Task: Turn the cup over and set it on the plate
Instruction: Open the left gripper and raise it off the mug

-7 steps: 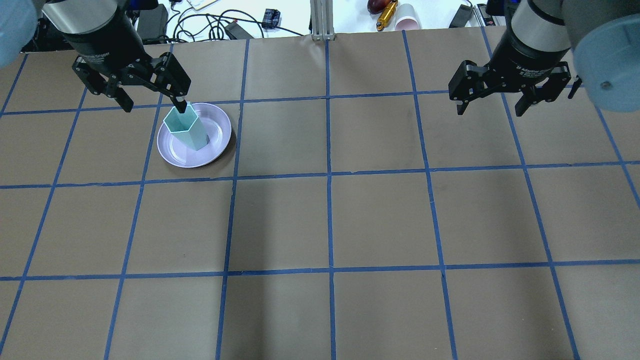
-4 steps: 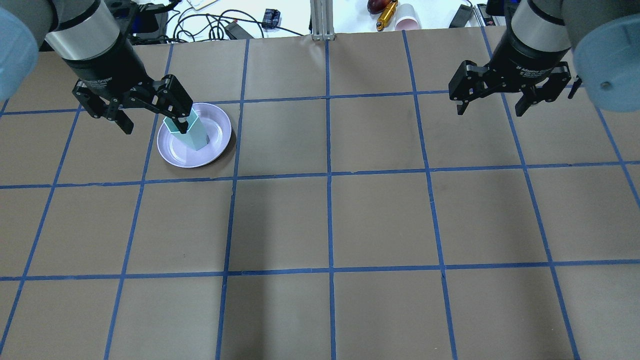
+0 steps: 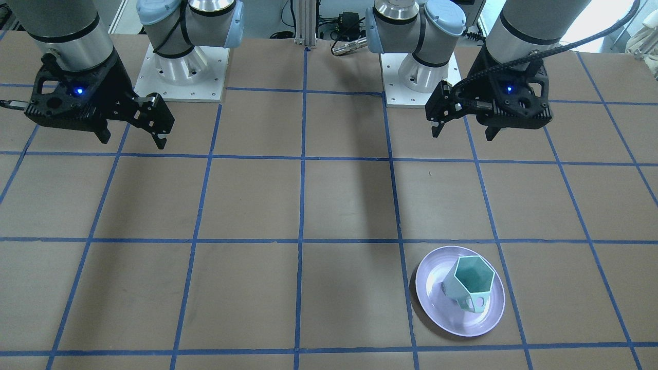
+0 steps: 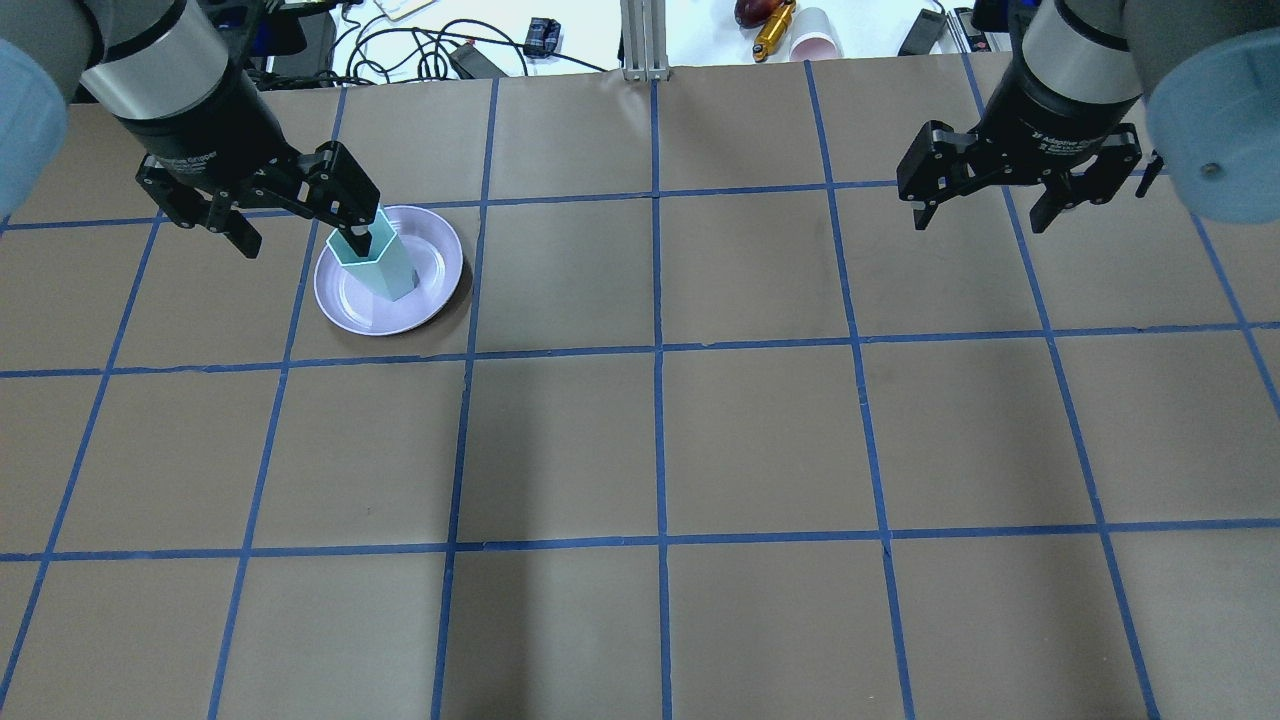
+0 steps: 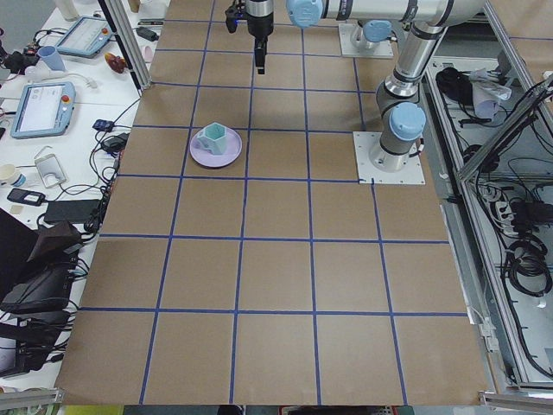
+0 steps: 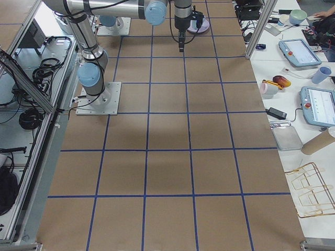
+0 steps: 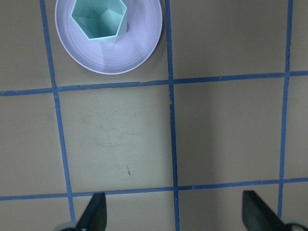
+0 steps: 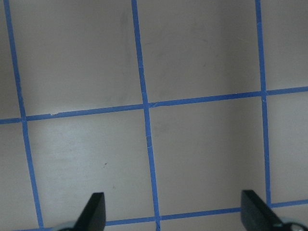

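L gripper (image 3: 462, 132) spread, empty; R gripper (image 3: 133, 141) spread; cup (image 3: 470, 282) upright, mouth up, on plate (image 3: 437, 306).

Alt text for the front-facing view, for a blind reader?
A mint cup stands mouth up on a lavender plate, near the camera. The left gripper and right gripper hang open and empty, farther back.

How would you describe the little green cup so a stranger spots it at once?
On the brown table gridded with blue tape lies one round lavender plate. The cup stands upright on it, mouth up: mint green and six-sided with an angular handle, unlike the smooth round plate.
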